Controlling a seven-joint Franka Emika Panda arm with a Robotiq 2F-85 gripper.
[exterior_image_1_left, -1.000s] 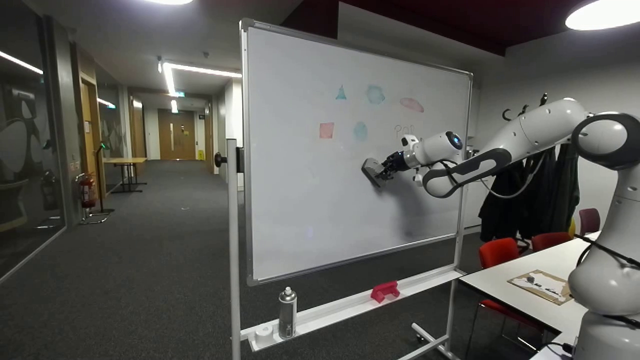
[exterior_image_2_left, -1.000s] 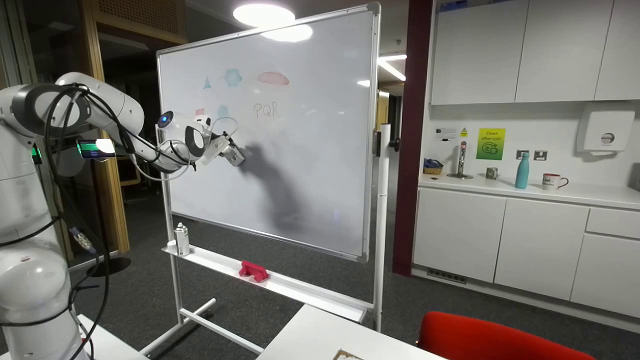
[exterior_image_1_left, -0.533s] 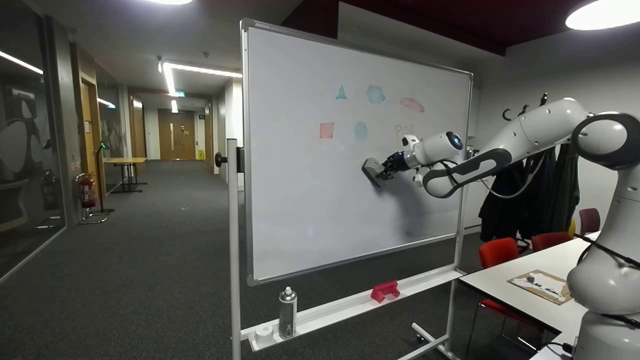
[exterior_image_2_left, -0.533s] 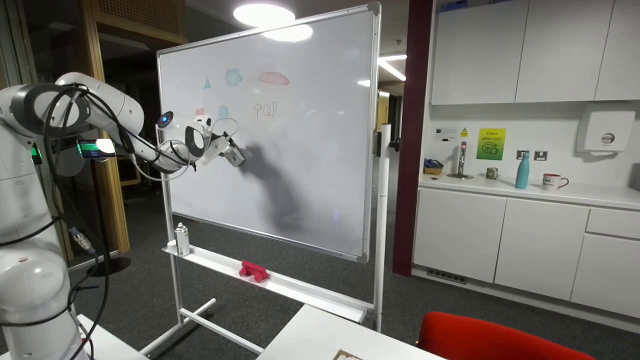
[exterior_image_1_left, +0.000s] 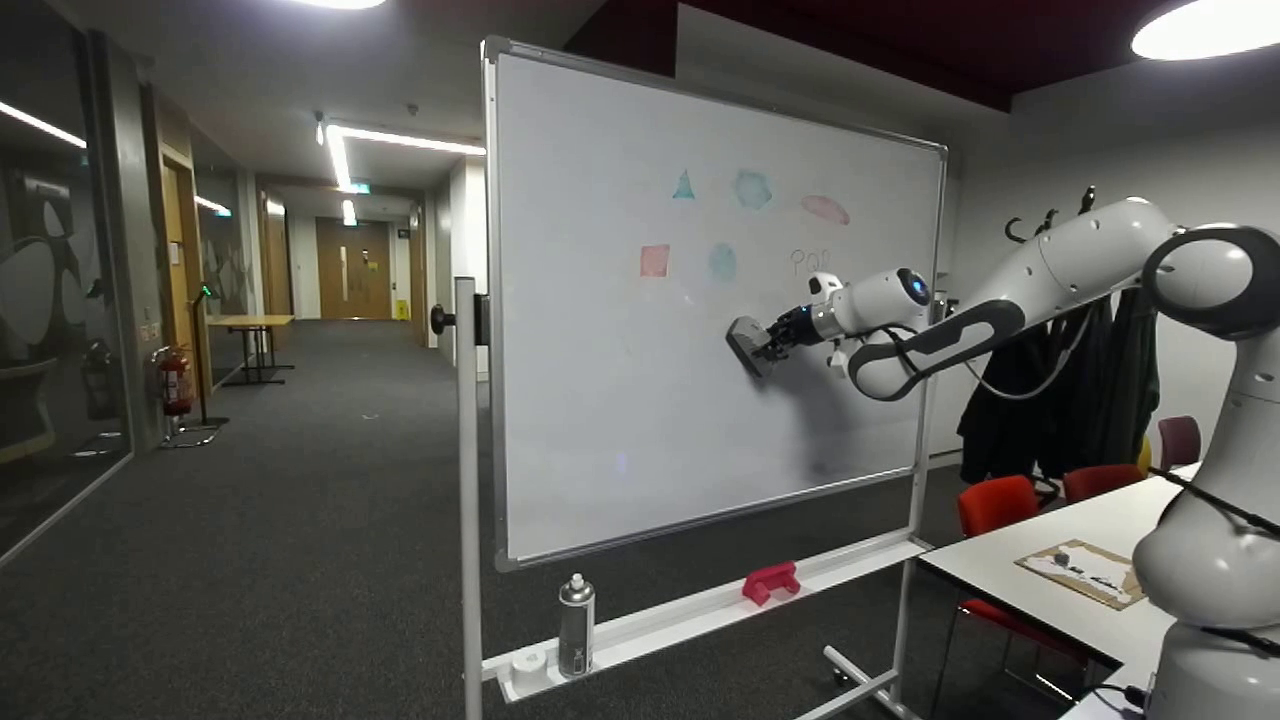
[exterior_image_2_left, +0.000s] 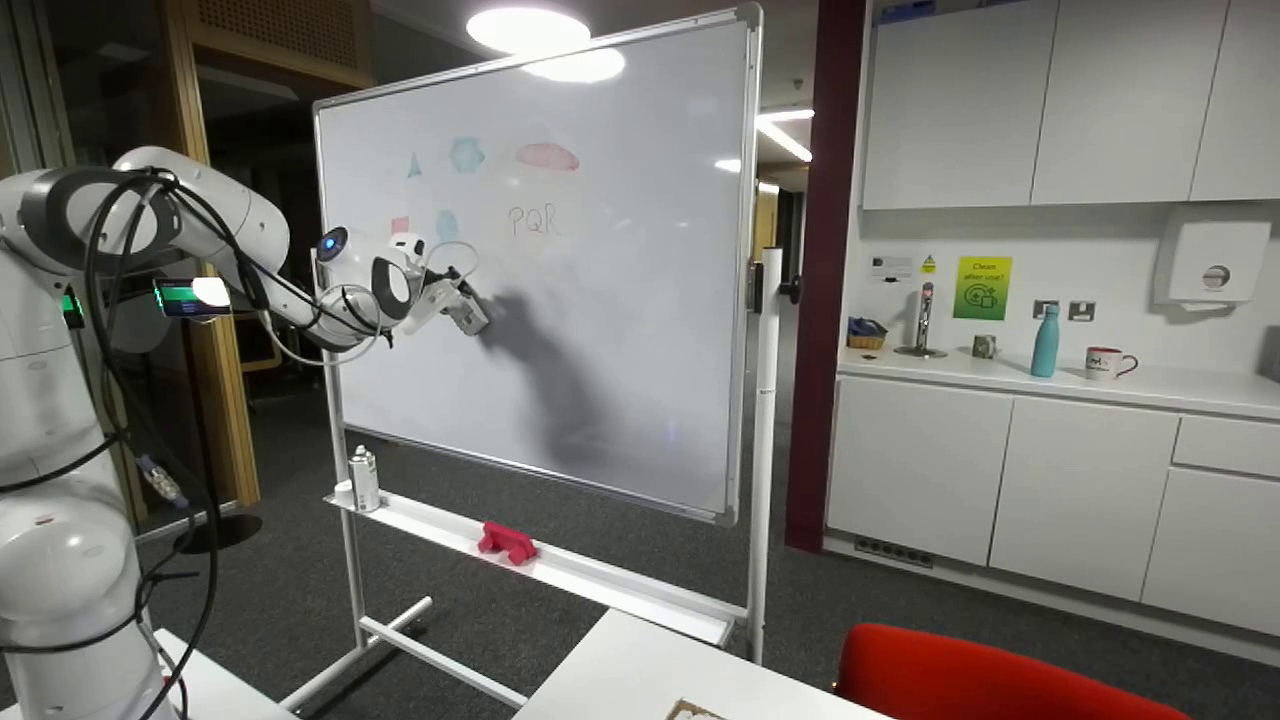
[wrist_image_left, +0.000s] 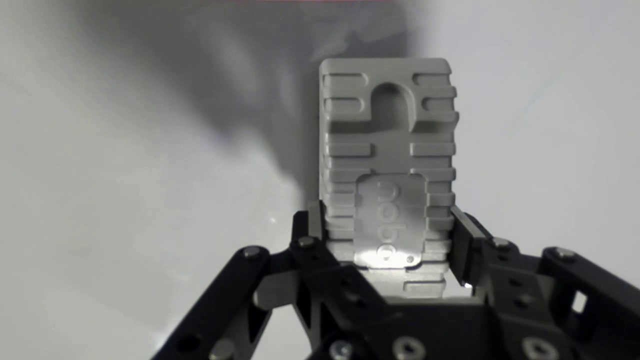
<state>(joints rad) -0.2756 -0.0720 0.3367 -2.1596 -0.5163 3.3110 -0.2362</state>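
Gripping a ribbed grey rectangular eraser (wrist_image_left: 389, 162), black fingers (wrist_image_left: 464, 247) against both sides, glossy whiteboard (exterior_image_1_left: 620, 400) behind.

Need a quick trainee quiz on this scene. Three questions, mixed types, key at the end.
1. Multiple choice: what does the gripper hold between its fingers?
a) a teal bottle
b) a gray eraser
c) a white mug

2. True or false: in both exterior views, the letters PQR sit lower on the whiteboard than the reddish ellipse.

3. Fill the gap: the aerosol can stands upright on the ____ below the whiteboard.

Key:
1. b
2. True
3. tray
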